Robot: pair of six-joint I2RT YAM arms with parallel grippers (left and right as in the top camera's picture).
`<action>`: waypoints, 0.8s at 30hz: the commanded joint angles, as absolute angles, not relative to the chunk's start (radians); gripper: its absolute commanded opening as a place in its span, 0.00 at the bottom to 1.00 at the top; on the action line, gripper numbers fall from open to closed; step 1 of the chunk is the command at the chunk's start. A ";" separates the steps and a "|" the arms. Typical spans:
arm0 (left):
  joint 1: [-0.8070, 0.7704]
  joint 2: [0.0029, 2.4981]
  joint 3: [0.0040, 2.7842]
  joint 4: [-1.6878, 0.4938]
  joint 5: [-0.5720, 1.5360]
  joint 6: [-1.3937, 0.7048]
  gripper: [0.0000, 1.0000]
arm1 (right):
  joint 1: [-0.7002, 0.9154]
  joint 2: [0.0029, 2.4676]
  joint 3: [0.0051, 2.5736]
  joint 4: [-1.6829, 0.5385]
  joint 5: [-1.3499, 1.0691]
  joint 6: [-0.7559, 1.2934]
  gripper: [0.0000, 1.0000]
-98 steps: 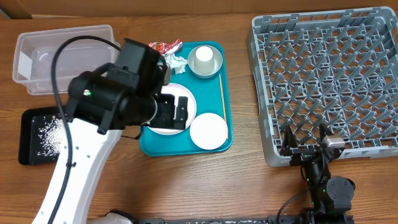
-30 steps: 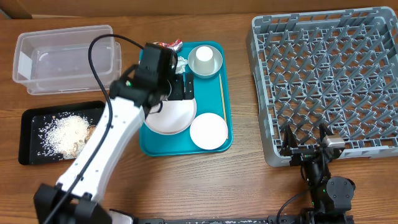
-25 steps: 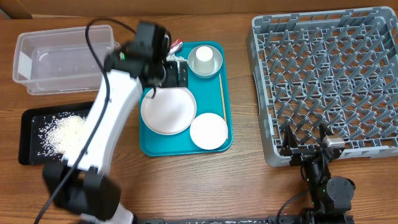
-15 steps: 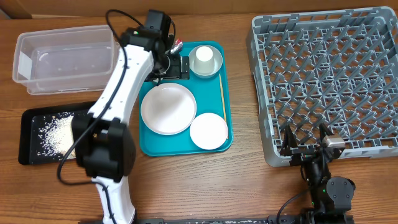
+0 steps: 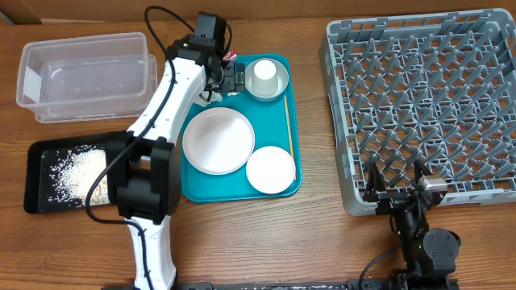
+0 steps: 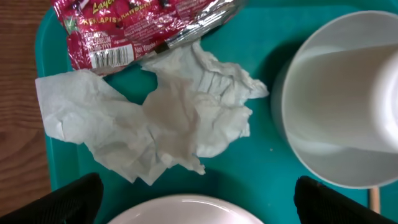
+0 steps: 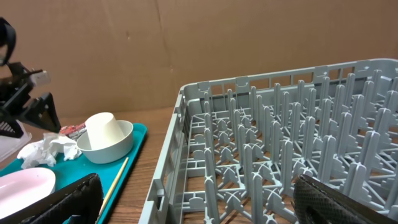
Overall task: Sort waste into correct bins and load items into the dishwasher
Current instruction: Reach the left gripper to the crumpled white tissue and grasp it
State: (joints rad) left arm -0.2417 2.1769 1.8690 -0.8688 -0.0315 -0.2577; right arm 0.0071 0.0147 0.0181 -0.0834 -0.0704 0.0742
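Swinging away from the plate (image 5: 218,141) over the last few seconds, the left gripper (image 5: 228,78) now hangs over the far corner of the teal tray (image 5: 272,121), jaws spread wide and holding nothing. Crumbs (image 5: 76,173) already lie in the black tray (image 5: 40,157), so I judge the loose waste dealt with and the napkin next.

The napkin (image 6: 174,124) sits between the jaws and just ahead of them. It is soft, creased white tissue, bunched into an irregular lump that should crush easily. Touching its far edge is the wrapper (image 6: 124,31), glossy crinkled red foil with a white barcode patch. On the right jaw's side stands the cup (image 6: 348,106), smooth, white and round. It seems to sit upside down in the bowl (image 7: 118,148), though the wrist view crops that.

The right gripper (image 5: 397,181) rests open and empty. The rack (image 5: 419,97) of grey moulded pegs is just ahead of its jaws, with nothing loaded.
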 commanded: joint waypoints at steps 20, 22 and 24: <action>-0.241 2.284 1.885 -0.766 -0.115 -0.250 0.60 | 0.004 0.003 0.008 -0.080 -0.061 0.071 1.00; -0.241 2.284 1.885 -0.768 -0.115 -0.250 0.54 | 0.004 0.003 0.008 -0.080 -0.061 0.071 1.00; -0.241 2.284 1.885 -0.775 -0.115 -0.249 0.40 | 0.004 0.003 0.008 -0.080 -0.060 0.071 1.00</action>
